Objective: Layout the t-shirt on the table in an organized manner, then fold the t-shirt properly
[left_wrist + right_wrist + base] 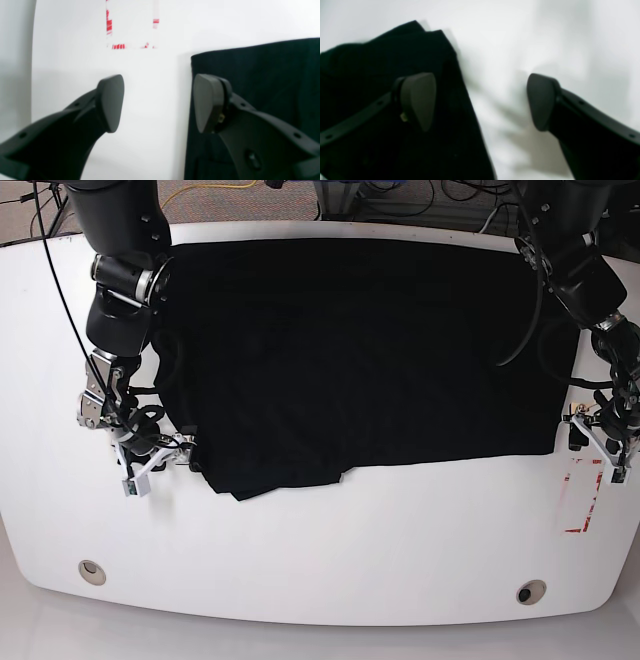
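The black t-shirt (350, 350) lies spread over the far half of the white table (320, 550); its near-left hem is bunched and uneven. No print or lettering shows. My left gripper (598, 448) is open and empty at the shirt's near-right corner. In the left wrist view this gripper (160, 102) has one finger over the shirt (262, 75) and one over bare table (155, 140). My right gripper (158, 463) is open and empty at the shirt's near-left edge. In the right wrist view it (480, 102) straddles the shirt's (365, 65) edge the same way.
A red tape rectangle (580, 502) lies on the table just in front of my left gripper and shows in the left wrist view (132, 32). Two round grommet holes (92, 571) (530, 591) sit near the front edge. Cables run behind the table.
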`<state>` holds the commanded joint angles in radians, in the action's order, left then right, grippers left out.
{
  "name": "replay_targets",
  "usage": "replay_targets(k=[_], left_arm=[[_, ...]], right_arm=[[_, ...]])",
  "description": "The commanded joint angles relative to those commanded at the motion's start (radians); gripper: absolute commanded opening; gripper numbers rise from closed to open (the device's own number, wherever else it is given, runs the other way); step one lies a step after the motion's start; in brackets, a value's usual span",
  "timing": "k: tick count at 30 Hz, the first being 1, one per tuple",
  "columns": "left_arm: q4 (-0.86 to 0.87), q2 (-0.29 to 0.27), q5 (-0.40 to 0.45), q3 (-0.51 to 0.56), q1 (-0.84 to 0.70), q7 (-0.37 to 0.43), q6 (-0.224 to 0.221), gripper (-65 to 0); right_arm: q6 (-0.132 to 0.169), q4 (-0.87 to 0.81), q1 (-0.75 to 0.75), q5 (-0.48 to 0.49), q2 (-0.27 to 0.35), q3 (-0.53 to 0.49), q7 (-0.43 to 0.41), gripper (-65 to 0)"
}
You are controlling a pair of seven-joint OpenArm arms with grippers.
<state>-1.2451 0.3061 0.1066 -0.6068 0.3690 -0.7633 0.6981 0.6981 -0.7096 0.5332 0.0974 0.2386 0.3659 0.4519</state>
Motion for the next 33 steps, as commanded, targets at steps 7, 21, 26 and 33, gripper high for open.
replay_targets(k=[7, 21, 26, 33], left_arm=[[0.005, 0.002, 0.0, 0.0, -0.002, 0.0, 0.0, -24.2], [0.035, 0.0, 0.002, 0.005, 0.002, 0.0, 0.0, -23.8], [0.13, 0.0, 0.002, 0.008, 0.041, 0.0, -0.018, -23.1], [0.292, 0.002, -0.002, 0.008, 0.123, 0.031, -0.045, -15.7]], right_arm=[[0.0, -0.048, -0.029, -0.006, -0.044, -0.052, 0.005, -10.6], [0.0, -0.055, -0.037, -0.006, -0.06, -0.068, 0.025, -53.3], [0.0, -0.055, -0.037, -0.006, -0.054, -0.068, 0.025, -65.0], [0.0, -0.055, -0.041, -0.006, -0.043, -0.068, 0.025, -64.5]])
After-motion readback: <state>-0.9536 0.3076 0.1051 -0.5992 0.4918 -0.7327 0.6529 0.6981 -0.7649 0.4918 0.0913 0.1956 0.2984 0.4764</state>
